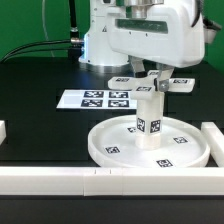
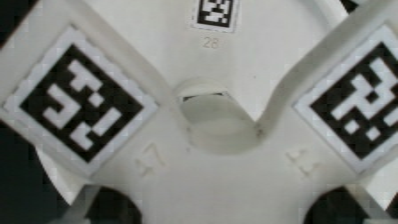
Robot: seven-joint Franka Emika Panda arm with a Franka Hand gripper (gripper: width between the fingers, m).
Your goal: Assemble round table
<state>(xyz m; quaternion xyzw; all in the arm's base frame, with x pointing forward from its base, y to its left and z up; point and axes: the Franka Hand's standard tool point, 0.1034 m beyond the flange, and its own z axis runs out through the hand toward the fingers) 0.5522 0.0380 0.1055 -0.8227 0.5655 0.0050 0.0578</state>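
Observation:
The large round rimmed disc (image 1: 108,148) lies on the black table near the front. The short cylinder post (image 1: 148,122) stands upright on its middle. My gripper (image 1: 151,76) is shut on the cross-shaped four-arm piece (image 1: 150,86) and holds it level right on top of the post. In the wrist view the cross piece (image 2: 214,60) fills the frame, with its tagged arms spread out and the notch between two arms in the middle. The gripper (image 2: 217,200) grips it by the hub; one fingertip shows in front of the piece.
The marker board (image 1: 98,98) lies flat behind the disc. Long white border bars run along the front (image 1: 60,181) and the exterior view's right (image 1: 214,140). A short white block (image 1: 3,130) sits at the exterior view's left edge. The robot base (image 1: 100,40) stands behind.

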